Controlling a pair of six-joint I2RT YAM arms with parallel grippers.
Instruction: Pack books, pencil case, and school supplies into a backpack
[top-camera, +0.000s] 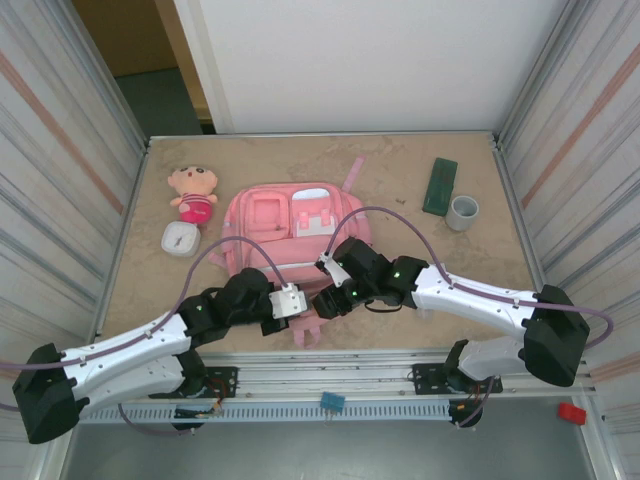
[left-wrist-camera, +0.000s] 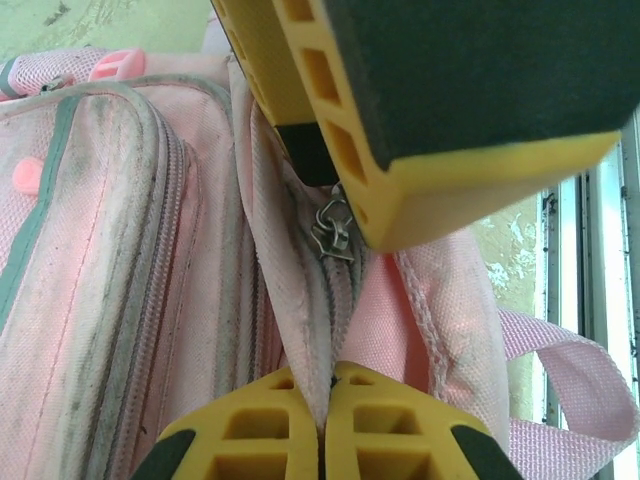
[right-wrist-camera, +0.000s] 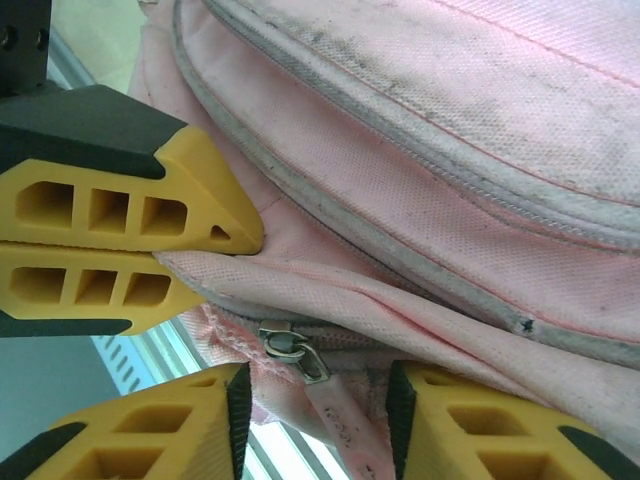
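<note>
Table (top-camera: 400, 160): backpack (top-camera: 262, 215) lies at its middle, zipped end toward the near edge. Left gripper (left-wrist-camera: 328, 400) is clenched on the fabric beside the zip. Right gripper (right-wrist-camera: 317, 385) has its jaws apart astride the zipper pull (right-wrist-camera: 292, 350), holding nothing. Risk I see: I close on cloth instead of the pull, or the pinched fold slips and the bag drags. Pencil case (top-camera: 439, 185) is near the far right corner.
</note>
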